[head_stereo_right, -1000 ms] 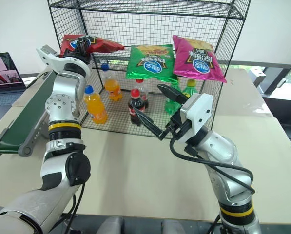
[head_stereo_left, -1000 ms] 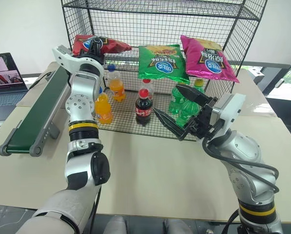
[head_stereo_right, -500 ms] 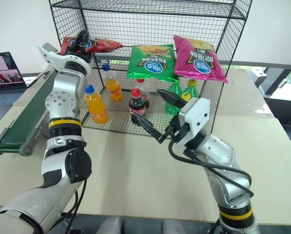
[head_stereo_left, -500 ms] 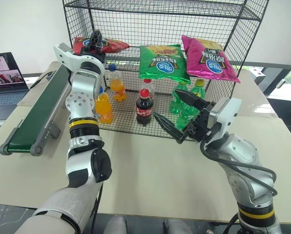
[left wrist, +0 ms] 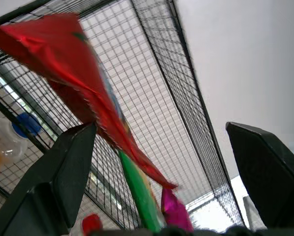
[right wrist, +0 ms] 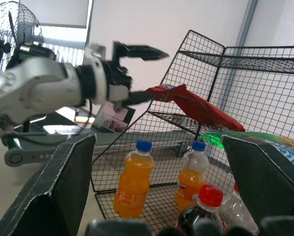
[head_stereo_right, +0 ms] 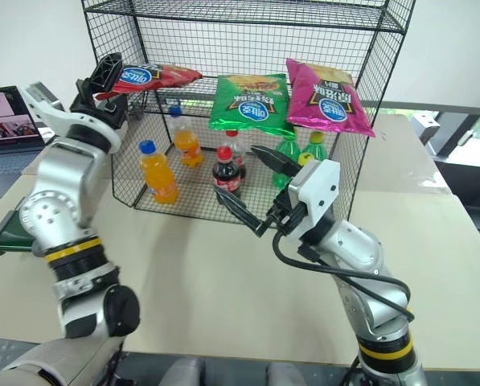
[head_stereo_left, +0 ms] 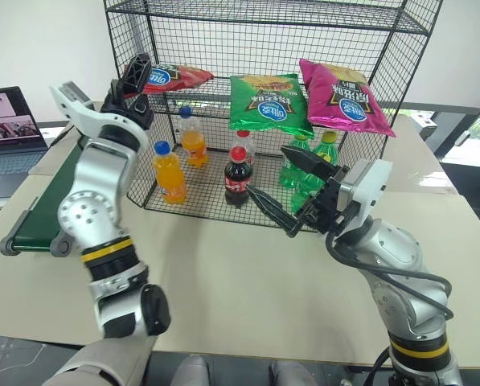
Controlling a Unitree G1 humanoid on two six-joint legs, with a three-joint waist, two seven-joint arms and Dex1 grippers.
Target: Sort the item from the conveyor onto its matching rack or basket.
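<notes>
left fingers (head_stereo_left: 133,79) released, pulled back from crinkly red bag (head_stereo_left: 173,77) on wire rack (head_stereo_left: 400,72).

Green chips bag (head_stereo_left: 269,103), pink bag (head_stereo_left: 342,96), drink bottles, laptop (head_stereo_left: 10,121)

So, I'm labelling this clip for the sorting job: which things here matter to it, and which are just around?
Part of the job:
- red chips bag, lying on the rack's shelf
- black wire rack
- conveyor
- left gripper, open beside the bag

Just around:
- green chips bag
- pink chips bag
- orange soda bottles
- cola bottle
- laptop
</notes>
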